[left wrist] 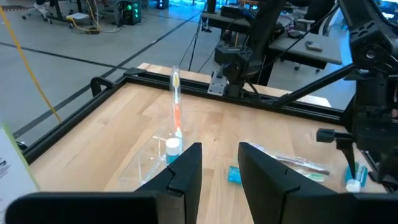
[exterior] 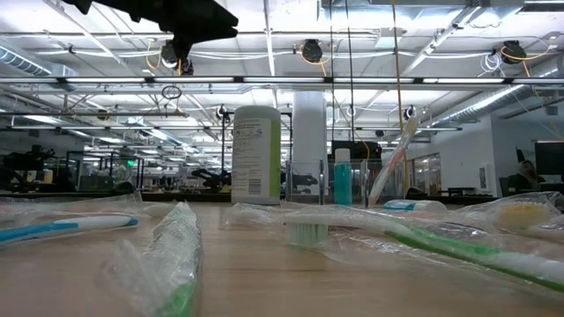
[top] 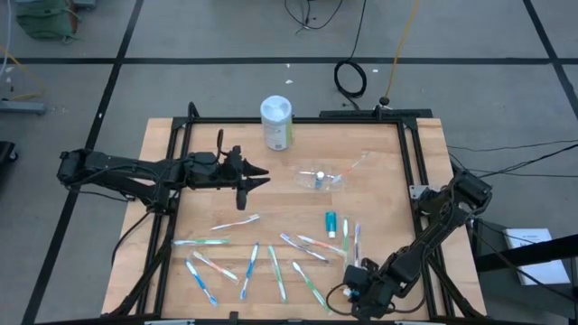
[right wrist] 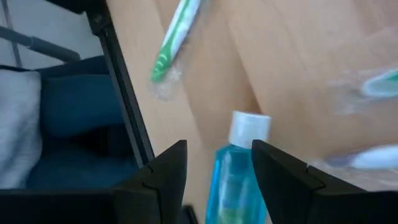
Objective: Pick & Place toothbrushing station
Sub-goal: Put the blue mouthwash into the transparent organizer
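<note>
Near the bench's [top: 163, 153] front edge, the right hand [right wrist: 217, 165] is open over a small teal toothpaste tube [right wrist: 237, 168], its two dark fingers [right wrist: 163, 171] parted on either side of the tube's body while the white cap is poking out past them. Over the bench's left half, the left hand [top: 257, 176] is hovering with its fingers parted and nothing between them, pointing toward the clear plastic cup [top: 321, 178]. That cup is standing upright near the bench's middle, with a pink toothbrush [left wrist: 176, 99] and a white-capped tube [left wrist: 172, 148] sitting inside it. Slim blue, green and white toothbrushes [top: 248, 271] are lying scattered flat across the front of the bench, and another teal tube [top: 331, 224] is lying among them. Behind the cup, a white-lidded canister [top: 276, 123] is standing upright.
</note>
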